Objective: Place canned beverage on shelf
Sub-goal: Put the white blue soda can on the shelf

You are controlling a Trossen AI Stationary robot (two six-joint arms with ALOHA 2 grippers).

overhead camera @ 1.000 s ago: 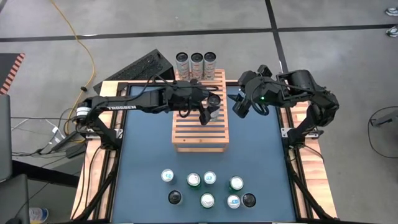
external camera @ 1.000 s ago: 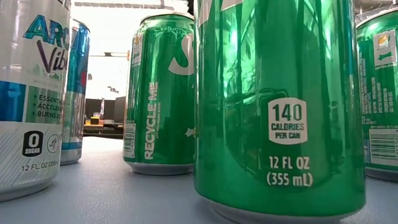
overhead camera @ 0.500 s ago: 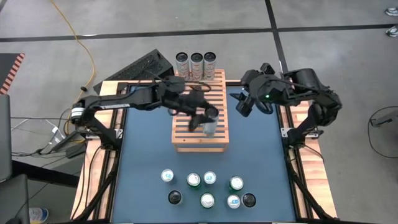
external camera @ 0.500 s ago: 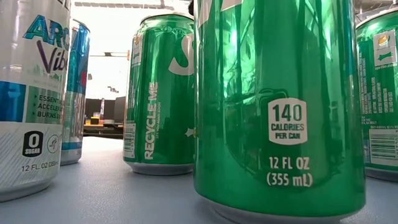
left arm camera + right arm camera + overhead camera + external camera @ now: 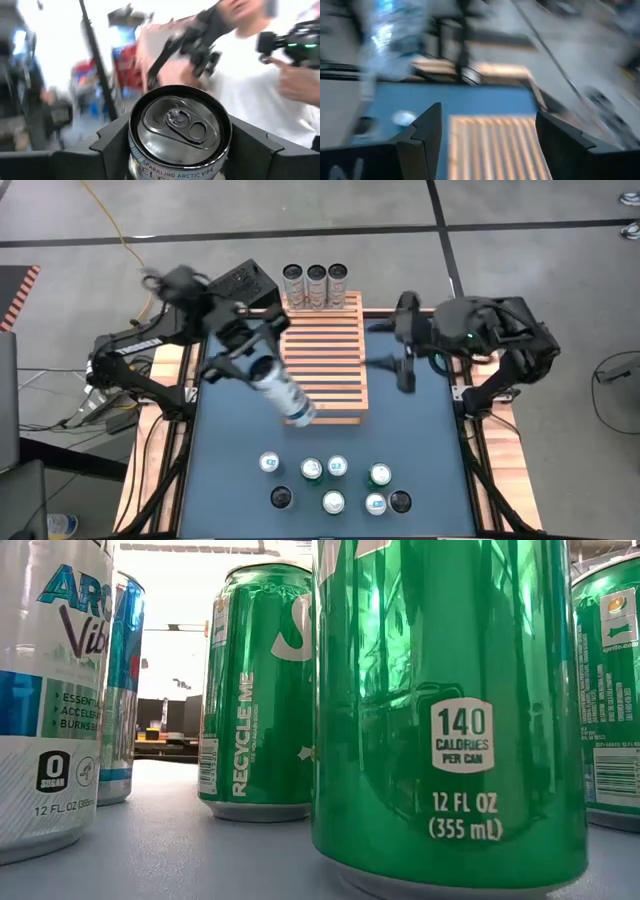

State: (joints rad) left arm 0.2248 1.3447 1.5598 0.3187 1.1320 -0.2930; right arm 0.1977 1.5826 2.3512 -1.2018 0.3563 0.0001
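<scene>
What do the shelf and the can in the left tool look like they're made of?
Shelf: apparently unfinished light wood, shown by its parallel pale-brown slats. Can held in the left tool: probably aluminium, given its shiny silver lid with a pull tab and its printed wall.

A silver-and-blue can (image 5: 283, 391) tilts in the left tool's (image 5: 262, 370) grip, over the slatted wooden shelf's (image 5: 335, 355) near-left corner.

Motion blur smears the shelf (image 5: 495, 145) in the right wrist view. The nearest green can (image 5: 450, 710) is cut off at the top, hiding the counter behind.
</scene>
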